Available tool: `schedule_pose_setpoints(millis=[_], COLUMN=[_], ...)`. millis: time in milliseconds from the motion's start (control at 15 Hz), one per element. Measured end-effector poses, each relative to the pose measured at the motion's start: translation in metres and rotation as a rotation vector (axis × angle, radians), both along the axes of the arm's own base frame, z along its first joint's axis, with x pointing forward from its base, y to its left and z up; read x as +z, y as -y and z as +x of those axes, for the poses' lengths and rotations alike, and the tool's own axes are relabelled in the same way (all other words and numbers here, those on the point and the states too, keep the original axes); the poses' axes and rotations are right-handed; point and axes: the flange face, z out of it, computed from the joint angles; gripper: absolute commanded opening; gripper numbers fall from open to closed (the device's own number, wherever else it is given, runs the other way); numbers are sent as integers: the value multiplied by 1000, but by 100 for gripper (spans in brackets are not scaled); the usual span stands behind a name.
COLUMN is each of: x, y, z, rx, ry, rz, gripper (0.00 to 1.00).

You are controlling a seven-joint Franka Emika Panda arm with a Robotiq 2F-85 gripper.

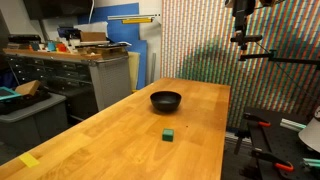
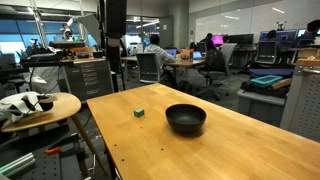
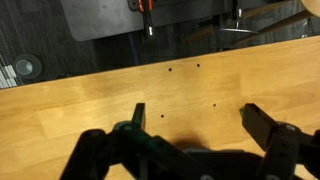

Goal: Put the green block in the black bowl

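The green block [image 1: 169,133] is a small dark-green cube on the wooden table [image 1: 120,135], a short way in front of the black bowl [image 1: 166,100]. Both exterior views show them; in an exterior view the green block [image 2: 139,112] lies to the left of the black bowl [image 2: 186,118]. My gripper [image 1: 243,42] hangs high above the table's edge, well away from both. In the wrist view my gripper [image 3: 200,125] is open and empty, with only bare wood between its fingers. The block and bowl just peek out from behind my gripper in the wrist view.
A flat yellow piece [image 1: 29,160] lies at the table's near corner. A round side table with clutter [image 2: 38,104] stands beside the table. Cabinets [image 1: 75,75] and a tripod arm [image 1: 285,58] stand around it. The table's edge [image 3: 120,72] crosses the wrist view.
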Motion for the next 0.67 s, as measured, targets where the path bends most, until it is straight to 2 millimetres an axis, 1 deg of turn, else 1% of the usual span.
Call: schedule_pose_setpoints(millis=[267, 667], x=[5, 5], y=[1, 1], z=[1, 2], rx=[-2, -2], ry=[13, 14], rz=[-5, -5], gripper=[100, 100])
